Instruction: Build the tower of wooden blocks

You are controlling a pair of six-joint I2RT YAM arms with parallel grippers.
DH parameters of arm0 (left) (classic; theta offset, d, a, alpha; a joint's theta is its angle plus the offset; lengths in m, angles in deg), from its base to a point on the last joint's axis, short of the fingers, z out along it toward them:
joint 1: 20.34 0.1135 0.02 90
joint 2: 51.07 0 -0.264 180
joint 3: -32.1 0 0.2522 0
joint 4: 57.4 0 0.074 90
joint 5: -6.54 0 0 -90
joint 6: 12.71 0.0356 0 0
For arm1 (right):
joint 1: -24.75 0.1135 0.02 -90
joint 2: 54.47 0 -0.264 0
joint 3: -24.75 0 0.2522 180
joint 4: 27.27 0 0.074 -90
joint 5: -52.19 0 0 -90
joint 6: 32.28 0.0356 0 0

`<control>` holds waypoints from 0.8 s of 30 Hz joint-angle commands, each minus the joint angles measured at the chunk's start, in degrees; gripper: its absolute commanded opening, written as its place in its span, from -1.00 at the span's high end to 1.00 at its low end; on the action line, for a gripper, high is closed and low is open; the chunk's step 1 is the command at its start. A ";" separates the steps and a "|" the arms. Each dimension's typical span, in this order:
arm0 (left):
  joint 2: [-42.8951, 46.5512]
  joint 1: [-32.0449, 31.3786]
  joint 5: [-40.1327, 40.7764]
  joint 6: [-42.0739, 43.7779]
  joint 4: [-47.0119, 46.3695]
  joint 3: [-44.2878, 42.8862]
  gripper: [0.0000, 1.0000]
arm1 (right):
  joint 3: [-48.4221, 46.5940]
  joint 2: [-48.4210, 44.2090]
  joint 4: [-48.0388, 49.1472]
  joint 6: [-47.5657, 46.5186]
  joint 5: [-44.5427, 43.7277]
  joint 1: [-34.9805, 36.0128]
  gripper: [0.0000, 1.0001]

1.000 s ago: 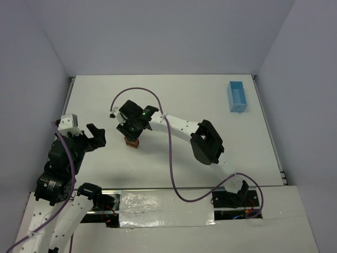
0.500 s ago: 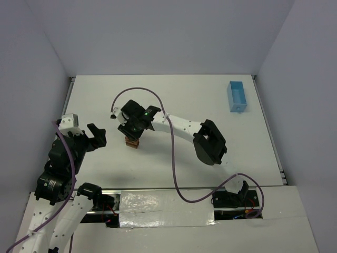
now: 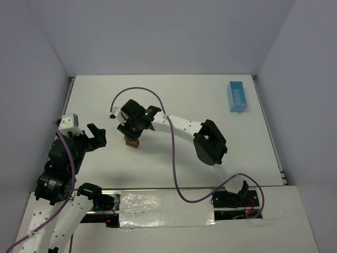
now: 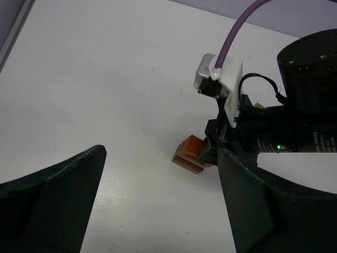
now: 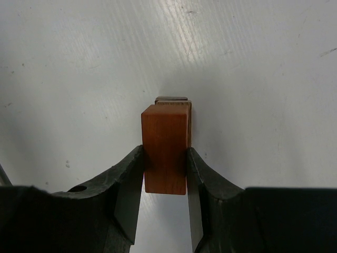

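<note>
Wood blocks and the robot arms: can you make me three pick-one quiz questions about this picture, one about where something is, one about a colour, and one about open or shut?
1. Where is the light-blue tray?
A. far back on the right
B. front left corner
C. right in the middle

2. What colour is the block in the right tool?
A. green
B. reddish-orange
C. white

3. How is the left tool?
A. shut on a block
B. open, gripping nothing
C. shut tight on nothing

Answers: 1 A, the top view shows it there; 2 B, the right wrist view shows it up close; 3 B, its fingers stand wide apart.
</note>
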 commanded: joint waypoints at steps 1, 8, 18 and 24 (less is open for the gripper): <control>-0.18 0.33 -0.34 1.55 -3.02 0.34 -0.99 | 0.28 -2.94 2.70 -0.75 0.11 -0.29 0.64; -0.35 0.33 -0.52 1.64 -3.10 0.34 -0.99 | 0.10 -2.15 2.52 -1.19 0.29 -0.29 0.55; -0.09 0.33 -1.04 1.82 -3.28 0.34 -0.99 | 1.24 -2.42 2.61 -1.45 -0.06 -0.29 0.46; 0.08 0.33 -1.22 1.91 -3.28 0.51 -0.99 | 1.43 -2.15 2.35 -1.71 -0.77 -0.29 0.42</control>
